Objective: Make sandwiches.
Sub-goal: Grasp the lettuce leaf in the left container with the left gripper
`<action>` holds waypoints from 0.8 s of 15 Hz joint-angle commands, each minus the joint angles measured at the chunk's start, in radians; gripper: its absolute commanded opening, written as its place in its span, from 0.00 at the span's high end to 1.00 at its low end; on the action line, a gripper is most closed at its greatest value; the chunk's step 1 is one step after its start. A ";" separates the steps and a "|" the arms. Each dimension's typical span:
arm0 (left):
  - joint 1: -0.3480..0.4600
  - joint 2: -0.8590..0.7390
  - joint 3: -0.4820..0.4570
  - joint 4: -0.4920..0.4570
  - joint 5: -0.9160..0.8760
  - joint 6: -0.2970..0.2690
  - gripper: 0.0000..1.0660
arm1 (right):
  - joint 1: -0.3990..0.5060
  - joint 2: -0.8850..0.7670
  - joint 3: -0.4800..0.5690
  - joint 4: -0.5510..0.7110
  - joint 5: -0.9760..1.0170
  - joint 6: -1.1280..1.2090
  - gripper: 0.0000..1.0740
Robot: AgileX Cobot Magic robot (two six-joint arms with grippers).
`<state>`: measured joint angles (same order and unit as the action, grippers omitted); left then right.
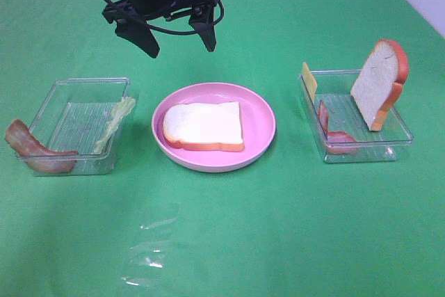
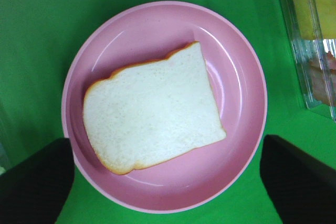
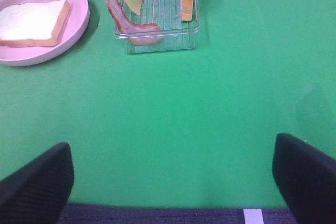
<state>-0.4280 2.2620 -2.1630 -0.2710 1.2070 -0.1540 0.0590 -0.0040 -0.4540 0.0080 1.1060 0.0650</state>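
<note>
One white bread slice (image 1: 204, 126) with orange-brown crust lies flat in the pink plate (image 1: 261, 113). My left gripper (image 1: 177, 38) is open and empty, hovering above the cloth behind the plate; its wrist view looks straight down on the slice (image 2: 152, 114) between its fingers (image 2: 31, 182). A second bread slice (image 1: 379, 83) stands upright in the right tray (image 1: 361, 152), with a cheese piece (image 1: 309, 78) and bacon (image 1: 334, 137). The left tray (image 1: 69, 92) holds lettuce (image 1: 117, 122) and bacon (image 1: 31, 149) over its edge. My right gripper (image 3: 170, 153) is open and empty over bare cloth, outside the exterior view.
The table is covered with a green cloth (image 1: 278, 227). A crinkled clear plastic patch (image 1: 149, 255) lies on it near the front. In the right wrist view the plate (image 3: 79, 22) and the right tray (image 3: 157, 38) lie well ahead of the gripper.
</note>
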 commanded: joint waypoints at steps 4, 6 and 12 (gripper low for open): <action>-0.004 -0.165 0.204 0.228 0.115 -0.052 0.17 | -0.006 -0.026 0.001 -0.008 -0.007 -0.007 0.09; -0.004 -0.169 0.260 0.251 0.115 -0.055 0.17 | -0.006 -0.026 0.001 -0.008 -0.007 -0.007 0.09; -0.004 -0.084 0.353 0.292 0.112 -0.074 0.17 | -0.006 -0.026 0.001 -0.008 -0.007 -0.007 0.09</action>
<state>-0.4280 2.1820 -1.8220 0.0170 1.2230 -0.2180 0.0590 -0.0040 -0.4540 0.0080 1.1060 0.0650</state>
